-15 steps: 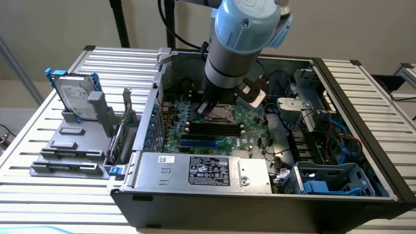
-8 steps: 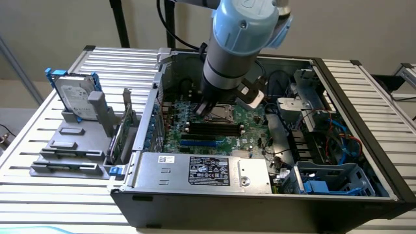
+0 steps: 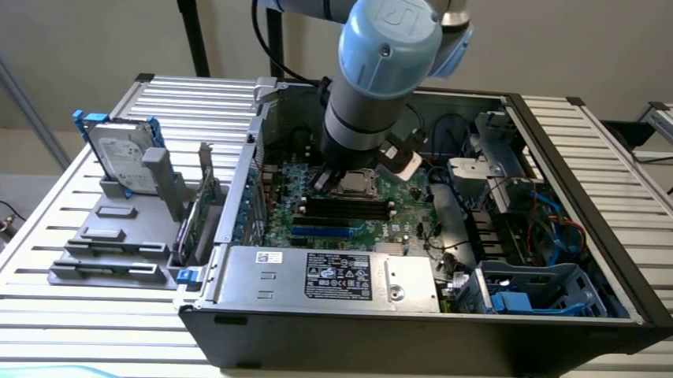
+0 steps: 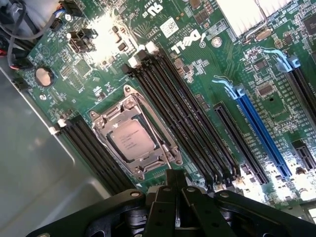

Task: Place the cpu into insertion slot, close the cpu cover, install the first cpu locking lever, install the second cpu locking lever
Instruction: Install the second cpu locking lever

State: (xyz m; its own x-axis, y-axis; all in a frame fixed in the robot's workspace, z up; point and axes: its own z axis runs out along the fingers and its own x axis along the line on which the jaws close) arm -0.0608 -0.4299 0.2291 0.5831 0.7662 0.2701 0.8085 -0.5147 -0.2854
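Observation:
The cpu (image 4: 130,141), a pale silvery square chip, lies flat in the insertion slot (image 4: 146,169) on the green board. The cpu cover (image 4: 104,129), a silvery metal frame, is folded down around it, so the chip shows through its window. A thin metal locking lever (image 4: 159,146) runs along one side of the socket, and its end meets the tips of my gripper (image 4: 174,183). The black fingers (image 4: 165,197) are shut together. I cannot tell whether the lever is pinched between them. In the exterior view my gripper (image 3: 336,179) hangs low over the socket (image 3: 363,183) inside the open computer case.
Long black memory slots (image 4: 190,123) run beside the socket, with blue expansion slots (image 4: 259,131) farther off. The case holds a power supply (image 3: 336,276), cables (image 3: 547,213) and a blue drive cage (image 3: 537,295). A hard drive (image 3: 124,157) stands on a grey rack at the exterior view's left.

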